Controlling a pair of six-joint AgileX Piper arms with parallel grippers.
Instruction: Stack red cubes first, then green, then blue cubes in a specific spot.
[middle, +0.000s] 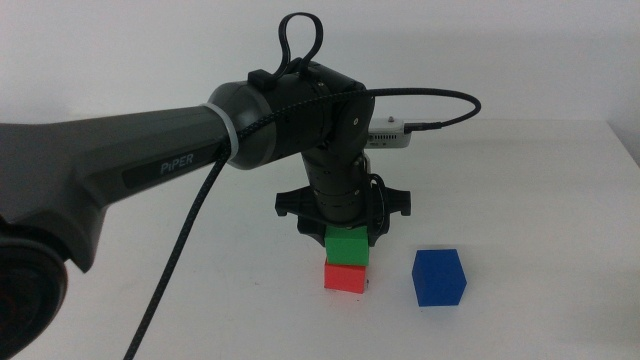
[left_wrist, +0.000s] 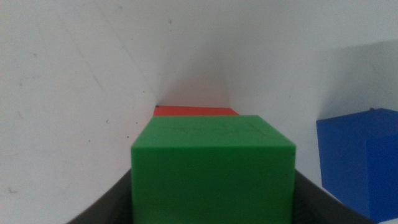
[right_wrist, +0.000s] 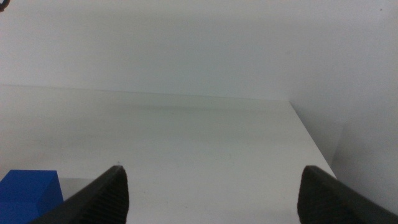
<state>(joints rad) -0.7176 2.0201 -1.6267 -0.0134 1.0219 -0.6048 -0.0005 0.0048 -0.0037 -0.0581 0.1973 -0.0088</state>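
Observation:
The green cube (middle: 347, 246) sits squarely on top of the red cube (middle: 346, 277) at the middle of the table. My left gripper (middle: 346, 238) comes down from above and is shut on the green cube (left_wrist: 211, 168), with a dark jaw against each side. Only a strip of the red cube (left_wrist: 196, 111) shows beyond the green one. The blue cube (middle: 439, 277) stands alone on the table, just right of the stack and apart from it. My right gripper (right_wrist: 211, 193) is open and holds nothing, with the blue cube (right_wrist: 28, 193) off to its side. The specific spot is hidden.
The left arm (middle: 120, 170) reaches in across the left half of the picture, its cable (middle: 185, 250) hanging down in front. The white table (middle: 540, 180) ends at a far edge and a right edge near the wall.

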